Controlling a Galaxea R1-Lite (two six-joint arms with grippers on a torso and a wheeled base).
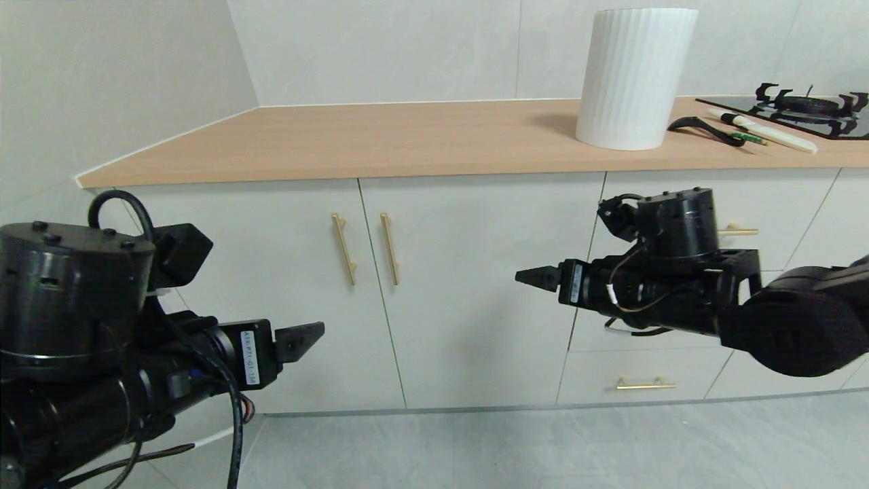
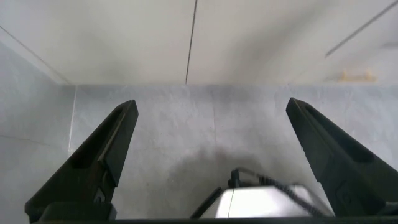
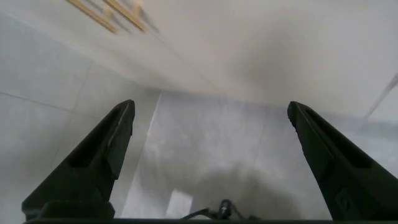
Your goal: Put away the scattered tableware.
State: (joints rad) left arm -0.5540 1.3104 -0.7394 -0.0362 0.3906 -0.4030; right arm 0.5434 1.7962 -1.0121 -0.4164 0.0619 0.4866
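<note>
Scattered tableware lies on the wooden countertop (image 1: 380, 139) at the far right: a black spoon (image 1: 703, 128), a thin green-handled utensil (image 1: 749, 138) and a long cream utensil (image 1: 767, 132). A tall white ribbed container (image 1: 635, 78) stands just left of them. My left gripper (image 1: 302, 337) hangs low in front of the cabinet doors, open and empty (image 2: 211, 106). My right gripper (image 1: 535, 278) is below the counter edge, under the container, pointing left, also open and empty (image 3: 210, 106). Both are well below and apart from the utensils.
A black gas burner (image 1: 811, 107) sits at the counter's far right end. Cabinet doors with gold handles (image 1: 344, 248) and a drawer with a gold handle (image 1: 645, 385) face me. Grey tiled floor (image 1: 516, 448) lies below; walls close off the counter behind and on the left.
</note>
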